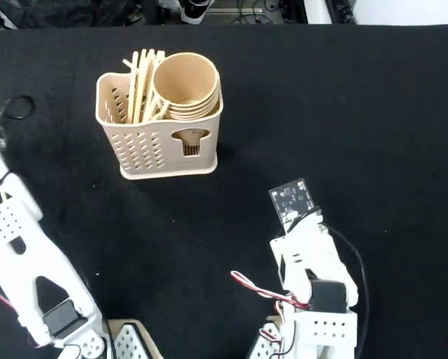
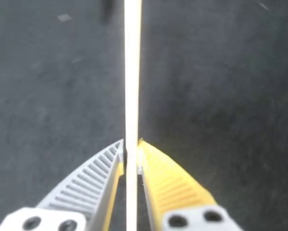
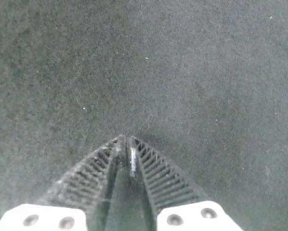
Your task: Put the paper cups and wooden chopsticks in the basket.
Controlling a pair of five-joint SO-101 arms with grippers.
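Soft, even light lies on the dark worktop (image 1: 373,112) with only faint shadows, yet the chopstick (image 2: 132,57) gripped in the left claw (image 2: 131,143) glares washed-out white beyond its tips.

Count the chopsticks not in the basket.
1: a chopstick clamped in the left gripper, over the black table. The other chopsticks stand in the basket beside the stacked cups; more could lie outside the views.

One basket (image 1: 164,153). One nested stack of paper cups (image 1: 185,78), about four rims showing. Roughly six chopsticks (image 1: 140,82) inside, hard to count. One further chopstick (image 2: 132,72) elsewhere.
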